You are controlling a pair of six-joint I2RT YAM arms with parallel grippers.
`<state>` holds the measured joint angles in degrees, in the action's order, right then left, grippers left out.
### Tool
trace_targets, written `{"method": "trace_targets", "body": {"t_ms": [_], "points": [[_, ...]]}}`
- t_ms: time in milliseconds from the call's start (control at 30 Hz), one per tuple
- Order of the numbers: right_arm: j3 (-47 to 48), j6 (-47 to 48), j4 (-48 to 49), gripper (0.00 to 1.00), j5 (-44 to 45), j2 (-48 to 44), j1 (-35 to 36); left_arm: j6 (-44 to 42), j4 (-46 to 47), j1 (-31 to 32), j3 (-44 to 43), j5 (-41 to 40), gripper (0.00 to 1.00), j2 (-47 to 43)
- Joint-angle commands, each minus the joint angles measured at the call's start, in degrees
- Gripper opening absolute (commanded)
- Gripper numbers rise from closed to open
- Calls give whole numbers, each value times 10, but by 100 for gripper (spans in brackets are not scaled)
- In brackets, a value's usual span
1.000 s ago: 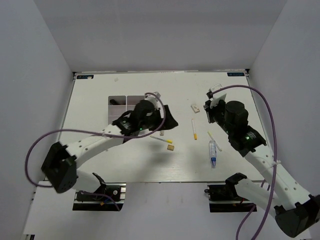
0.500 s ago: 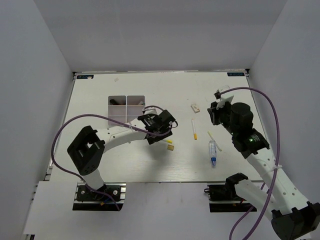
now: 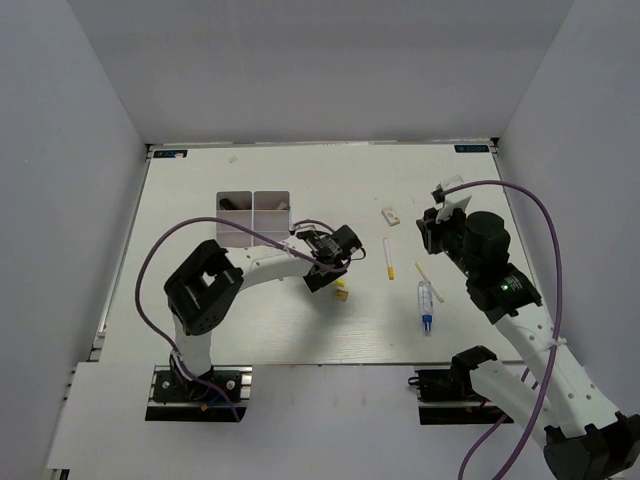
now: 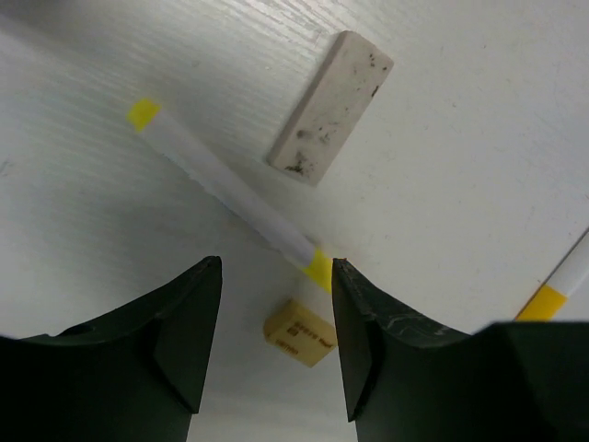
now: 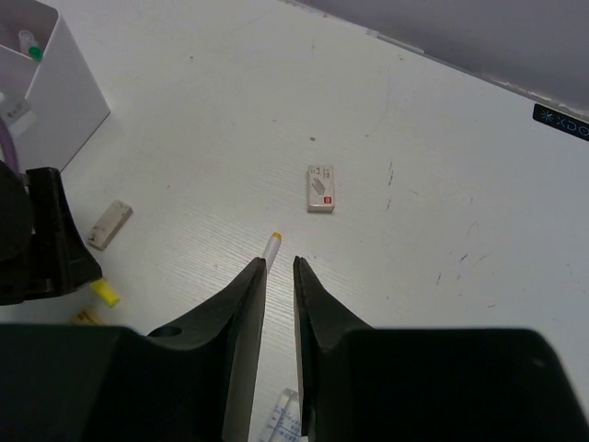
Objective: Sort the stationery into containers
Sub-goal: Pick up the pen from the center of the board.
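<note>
My left gripper point(image 4: 276, 276) is low over the table, open, with a small beige eraser block point(image 4: 299, 333) lying between its fingers; I see no contact with either pad. Just beyond lies a white pen with yellow ends point(image 4: 230, 191) and a grey-white eraser point(image 4: 329, 108). From above, the left gripper point(image 3: 335, 272) is right of the white organizer box point(image 3: 255, 218). My right gripper point(image 5: 279, 265) hovers with its jaws a narrow gap apart and nothing between them, above a yellow-tipped white pen point(image 5: 273, 241). A white eraser with a red mark point(image 5: 321, 189) lies further off.
A clear blue-tipped tube point(image 3: 426, 305) and a short pen point(image 3: 428, 270) lie left of the right arm. The long white pen point(image 3: 388, 258) sits mid-table. The organizer point(image 5: 46, 78) holds a green-capped item. The table's back edge runs behind.
The left arm swung right and down from beside the organizer to over the beige eraser, its jaws narrowing. The right gripper drifted slightly right and its jaws parted a little.
</note>
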<state>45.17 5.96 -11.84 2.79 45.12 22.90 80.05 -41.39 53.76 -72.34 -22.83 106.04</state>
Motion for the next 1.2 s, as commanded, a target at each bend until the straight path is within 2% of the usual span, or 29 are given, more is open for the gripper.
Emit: {"method": "trace_targets", "body": {"t_ms": [0, 333, 533, 667, 833, 933, 1167], "points": [[-3, -6, 29, 25, -7, -16, 0, 20, -13, 2, -44, -16, 61, 28], [-12, -4, 33, 25, -9, -34, 0, 32, -29, -15, -62, -1, 59, 58], [-15, -7, 36, 25, -12, -50, 0, 32, -84, -15, -82, 19, 55, 101], [-17, -7, 37, 25, -16, -59, 1, 32, -108, -15, -101, 24, 55, 111], [-19, -9, 40, 25, -22, -76, 1, 32, -185, -15, -159, 36, 56, 152], [-20, -9, 39, 25, -22, -80, 1, 21, -201, -15, -159, 36, 56, 164], [-24, -9, 40, 25, -45, -95, 3, 3, -163, -9, -65, 56, 37, 117]]}}
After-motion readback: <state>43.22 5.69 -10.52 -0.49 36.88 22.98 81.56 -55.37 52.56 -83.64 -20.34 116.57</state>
